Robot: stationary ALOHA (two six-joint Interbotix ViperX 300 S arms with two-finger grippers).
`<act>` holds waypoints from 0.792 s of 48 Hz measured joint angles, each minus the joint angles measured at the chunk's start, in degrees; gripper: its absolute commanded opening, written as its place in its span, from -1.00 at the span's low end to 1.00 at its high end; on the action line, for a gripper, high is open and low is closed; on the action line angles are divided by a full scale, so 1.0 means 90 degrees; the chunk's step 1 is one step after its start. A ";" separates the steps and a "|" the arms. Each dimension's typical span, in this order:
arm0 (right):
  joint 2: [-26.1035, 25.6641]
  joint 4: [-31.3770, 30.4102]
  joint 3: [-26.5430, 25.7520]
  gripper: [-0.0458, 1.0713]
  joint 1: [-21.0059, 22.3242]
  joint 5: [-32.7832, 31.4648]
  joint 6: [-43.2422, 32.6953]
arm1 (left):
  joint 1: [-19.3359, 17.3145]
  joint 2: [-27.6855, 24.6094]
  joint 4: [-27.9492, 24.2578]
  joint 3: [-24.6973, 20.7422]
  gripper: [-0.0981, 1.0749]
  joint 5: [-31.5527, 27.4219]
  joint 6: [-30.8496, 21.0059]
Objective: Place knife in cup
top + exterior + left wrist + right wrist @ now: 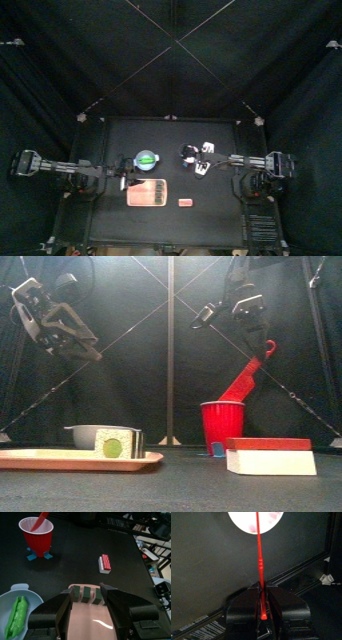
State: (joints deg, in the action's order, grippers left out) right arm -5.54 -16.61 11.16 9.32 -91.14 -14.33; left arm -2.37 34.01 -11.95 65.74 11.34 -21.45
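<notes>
Pinching the red knife (260,587) by its handle end, the right gripper (260,609) has its jaws closed tight on it at the bottom centre of the right wrist frame. From there the knife runs straight up that frame, and its far end lies over the cup (254,521) at the top edge, whose inside looks pale. In the front view the right gripper (241,311) hangs at upper right, and the knife (249,374) slants down from it to the left, its lower end inside the mouth of the cup (222,426), which is red outside and stands right of centre. The left wrist frame shows the cup (37,534) at upper left with the knife (42,519) leaning out of it toward the top edge.

Just right of the cup in the front view lies a white block with a red top (271,456).

The left gripper (88,607) fills the bottom of its own frame, jaws spread apart and holding nothing, above a pink tray (90,619). On the tray stands a row of green-and-white blocks (87,593). At lower left of that frame sits a pale bowl (13,594) holding a green pod (17,617). In the front view the left gripper (83,346) hangs at upper left, well above the tray (80,459).
</notes>
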 measured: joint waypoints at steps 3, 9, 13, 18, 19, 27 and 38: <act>0.0068 0.0029 0.0000 0.13 0.0010 0.0000 0.0098 | -0.0010 0.0000 0.0000 -0.0010 0.59 0.0000 0.0010; 0.0215 0.0029 -0.0059 0.18 0.0059 0.0010 0.0137 | -0.0020 0.0010 0.0000 0.0000 0.59 -0.0010 0.0010; 0.0293 0.0010 -0.0146 0.22 0.0098 0.0020 0.0127 | -0.0020 0.0000 0.0000 0.0010 0.59 0.0000 0.0010; 0.0352 -0.0088 -0.0273 0.32 0.0127 0.0020 0.0078 | -0.0029 0.0010 0.0000 0.0029 0.59 0.0000 0.0010; 0.0361 -0.0107 -0.0293 0.34 0.0137 0.0020 0.0078 | -0.0029 0.0010 0.0000 0.0029 0.59 -0.0010 0.0010; 0.0479 -0.0166 -0.0391 0.58 0.0166 0.0010 0.0029 | -0.0039 0.0010 0.0010 0.0039 0.59 -0.0010 0.0000; 0.0518 -0.0156 -0.0410 0.71 0.0166 -0.0020 0.0088 | -0.0068 0.0010 0.0000 0.0049 0.59 0.0000 0.0010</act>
State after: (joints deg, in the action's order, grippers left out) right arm -0.88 -18.02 7.47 10.81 -91.32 -13.54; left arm -2.99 34.10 -11.95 66.18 11.34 -21.36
